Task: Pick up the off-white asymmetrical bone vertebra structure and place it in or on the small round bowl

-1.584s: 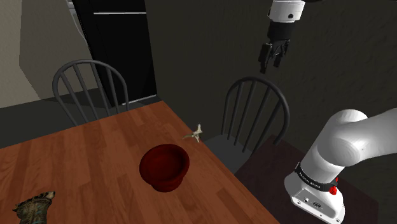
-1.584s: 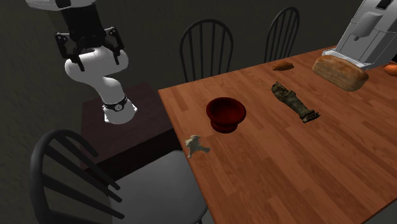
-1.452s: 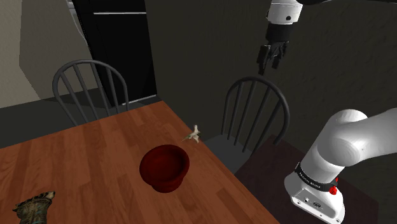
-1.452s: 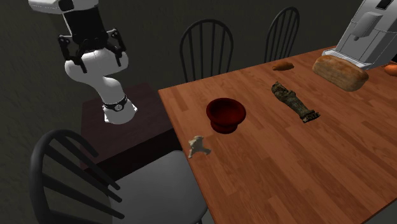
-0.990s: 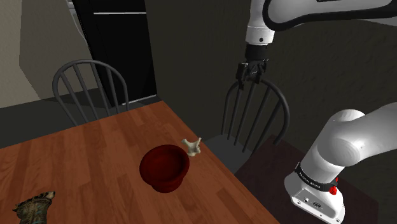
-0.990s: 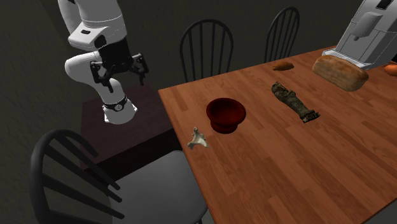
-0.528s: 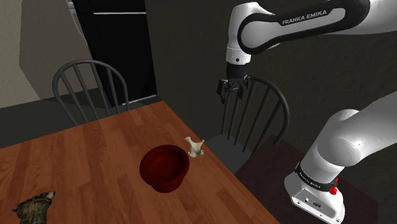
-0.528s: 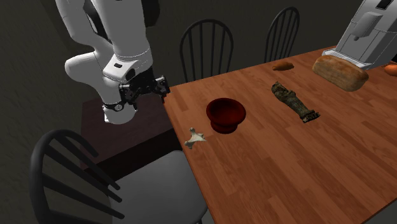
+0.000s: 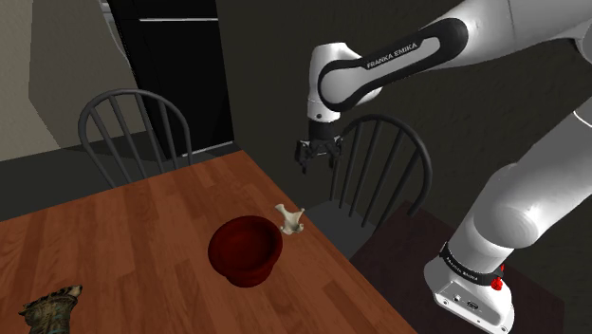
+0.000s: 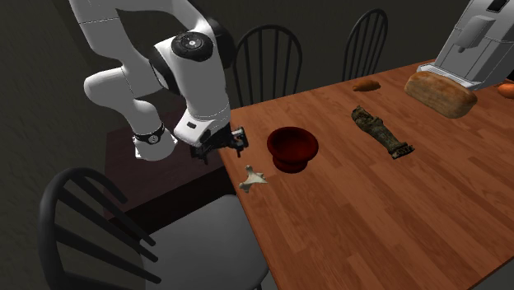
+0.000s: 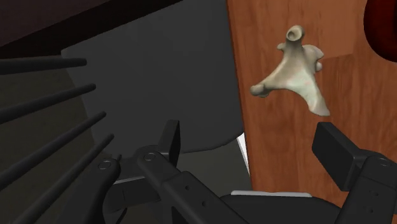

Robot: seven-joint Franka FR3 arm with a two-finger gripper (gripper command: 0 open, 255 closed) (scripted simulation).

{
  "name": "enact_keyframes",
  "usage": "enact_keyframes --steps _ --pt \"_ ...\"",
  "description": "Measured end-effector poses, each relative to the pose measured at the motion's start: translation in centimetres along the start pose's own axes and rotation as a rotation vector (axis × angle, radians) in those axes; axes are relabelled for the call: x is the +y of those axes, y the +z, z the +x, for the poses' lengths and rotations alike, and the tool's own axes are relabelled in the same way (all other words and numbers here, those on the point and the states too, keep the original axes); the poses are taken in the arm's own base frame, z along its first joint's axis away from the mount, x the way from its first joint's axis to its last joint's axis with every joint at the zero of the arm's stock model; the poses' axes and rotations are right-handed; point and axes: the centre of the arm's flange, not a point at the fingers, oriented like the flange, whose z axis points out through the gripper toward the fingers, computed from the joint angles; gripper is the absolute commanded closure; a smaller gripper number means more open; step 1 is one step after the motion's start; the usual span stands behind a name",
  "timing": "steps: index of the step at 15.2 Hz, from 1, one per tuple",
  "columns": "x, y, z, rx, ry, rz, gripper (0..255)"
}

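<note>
An off-white bone vertebra (image 9: 289, 219) lies near the wooden table's edge (image 9: 332, 251), right beside a dark red round bowl (image 9: 246, 247). In the second exterior view the vertebra (image 10: 253, 177) rests left of the bowl (image 10: 292, 147). My black gripper (image 9: 314, 163) hangs open in the air above the vertebra, a little beyond the table edge. In the second exterior view the gripper (image 10: 221, 147) is up and left of the bone. The wrist view has the gripper (image 11: 251, 143) with its fingers wide apart, the vertebra (image 11: 292, 76) ahead of them and untouched, and the bowl's rim (image 11: 383, 28) beyond.
A dark spindle-back chair (image 9: 379, 176) stands under the gripper, its seat (image 11: 159, 76) against the table edge. Another chair (image 9: 133, 133) stands at the far side. A mummy-like figure (image 10: 379, 132), a bread loaf (image 10: 439, 92) and a grey machine (image 10: 482, 41) sit farther along the table.
The arm has swung down and toward the shoulder view's left, bringing the open gripper nearer the vertebra. The vertebra tumbled earlier and has lain still for the last half second.
</note>
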Motion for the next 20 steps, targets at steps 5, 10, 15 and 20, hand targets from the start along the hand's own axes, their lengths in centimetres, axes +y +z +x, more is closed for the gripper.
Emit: enact_keyframes --steps 5,10,15,20 --pt "-3.1 4.9 3.0 -0.028 0.06 0.028 0" --pt "-5.3 8.8 4.9 -0.046 0.099 0.046 0" --pt "-5.6 11.5 4.8 -0.047 0.101 0.047 0" --pt "-5.5 12.2 4.8 -0.047 0.101 0.047 0"
